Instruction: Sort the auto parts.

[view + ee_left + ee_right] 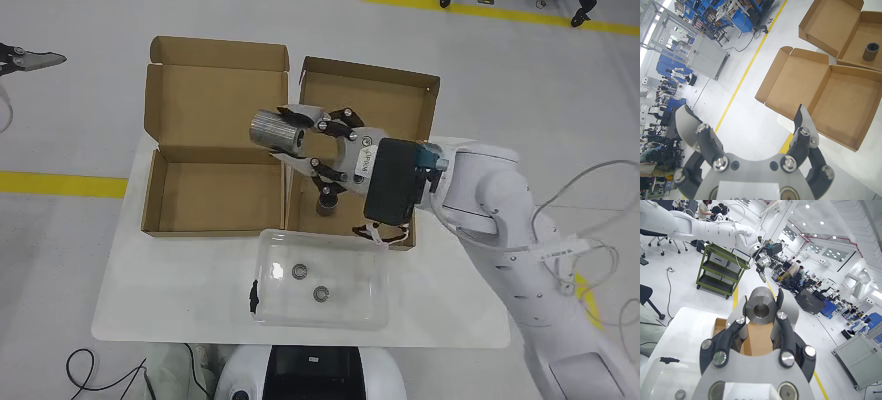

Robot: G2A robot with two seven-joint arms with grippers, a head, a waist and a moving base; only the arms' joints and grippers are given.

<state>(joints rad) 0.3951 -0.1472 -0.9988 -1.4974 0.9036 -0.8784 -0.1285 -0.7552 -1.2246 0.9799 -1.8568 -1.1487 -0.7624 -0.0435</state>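
Steel cylinder (271, 130) sits clamped inside the right tool (762, 298); the left tool (743, 113) stands spread.

White bench (150, 300) beneath right end effector (762, 302). Green wheeled cart (721, 273) on floor ahead of it, yellow floor line (735, 296) beside cart. Grey framed cabinet (704, 55) well ahead of left end effector (743, 111), beyond yellow line; blue workstations (730, 11) farther off.
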